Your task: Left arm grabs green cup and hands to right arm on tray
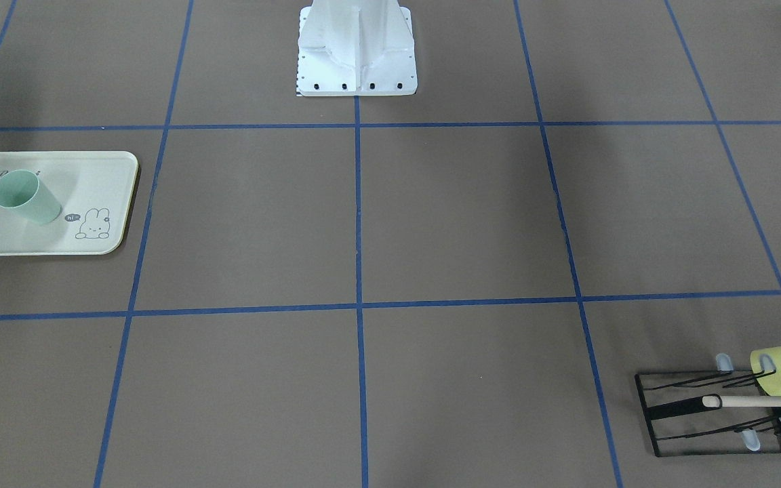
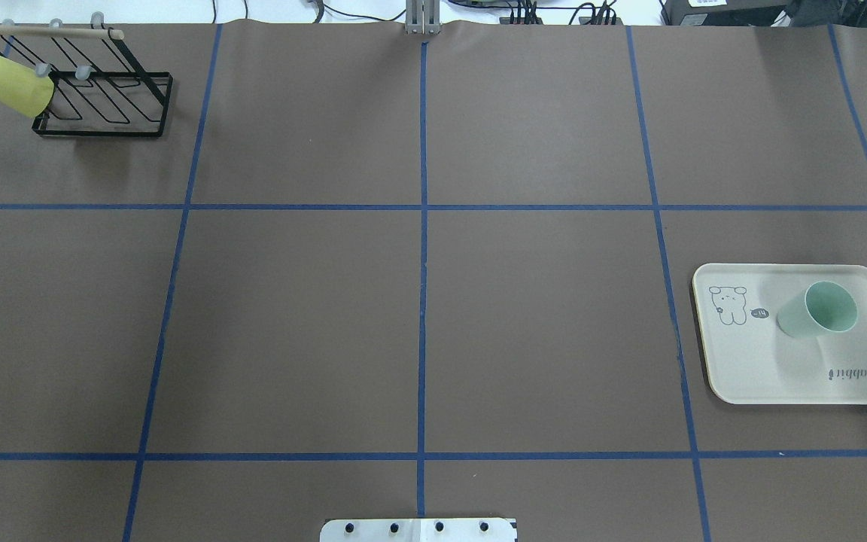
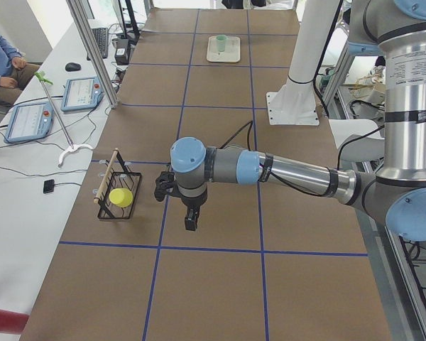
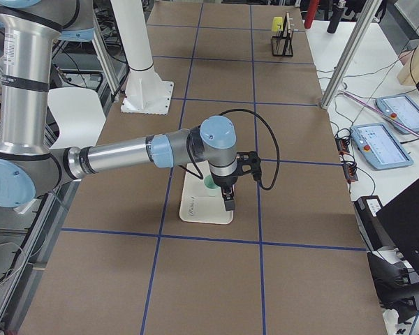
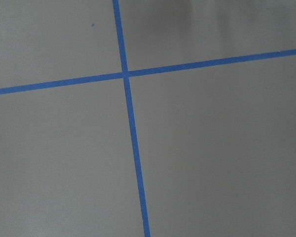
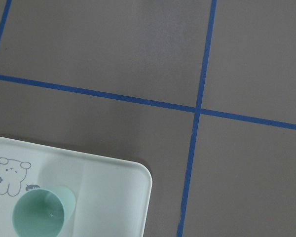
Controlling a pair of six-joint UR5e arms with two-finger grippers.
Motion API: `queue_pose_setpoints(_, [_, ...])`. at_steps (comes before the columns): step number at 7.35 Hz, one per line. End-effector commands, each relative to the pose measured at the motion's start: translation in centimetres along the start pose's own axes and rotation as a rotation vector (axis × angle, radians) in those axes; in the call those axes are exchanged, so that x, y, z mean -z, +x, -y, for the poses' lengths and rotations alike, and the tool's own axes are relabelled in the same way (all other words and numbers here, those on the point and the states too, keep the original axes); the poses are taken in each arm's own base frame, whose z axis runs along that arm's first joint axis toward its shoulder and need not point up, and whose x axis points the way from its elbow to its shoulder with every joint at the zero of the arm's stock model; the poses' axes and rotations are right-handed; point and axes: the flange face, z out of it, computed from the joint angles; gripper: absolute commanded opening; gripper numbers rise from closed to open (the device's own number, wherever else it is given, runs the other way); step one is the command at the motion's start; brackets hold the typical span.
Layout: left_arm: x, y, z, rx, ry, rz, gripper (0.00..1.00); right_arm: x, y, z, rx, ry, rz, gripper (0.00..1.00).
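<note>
The green cup [image 2: 817, 309] stands upright, mouth up and empty, on the tray [image 2: 749, 369] between the bunny drawing and the script. The tray holds nothing else. A yellow cup [image 2: 10, 84] hangs on the black wire rack [image 2: 102, 113], well apart. The right gripper [image 4: 228, 201] hangs near the tray, and the left gripper [image 3: 190, 217] hangs over the table near the rack. I cannot tell how either gripper's jaws stand.
</note>
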Motion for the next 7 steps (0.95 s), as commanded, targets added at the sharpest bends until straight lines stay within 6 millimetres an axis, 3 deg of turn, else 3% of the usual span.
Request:
queue_pose_setpoints(1, [-0.1,-0.1,0.0,0.004,-0.001,0.0,1.0,-0.1,0.1,-0.3,-0.009,-0.005,0.011,1.0])
queue_pose_setpoints(7, [0.0,-0.1,-0.3,0.005,0.0,-0.002,1.0,-0.9,1.1,-0.2,-0.023,-0.018,-0.002,1.0])
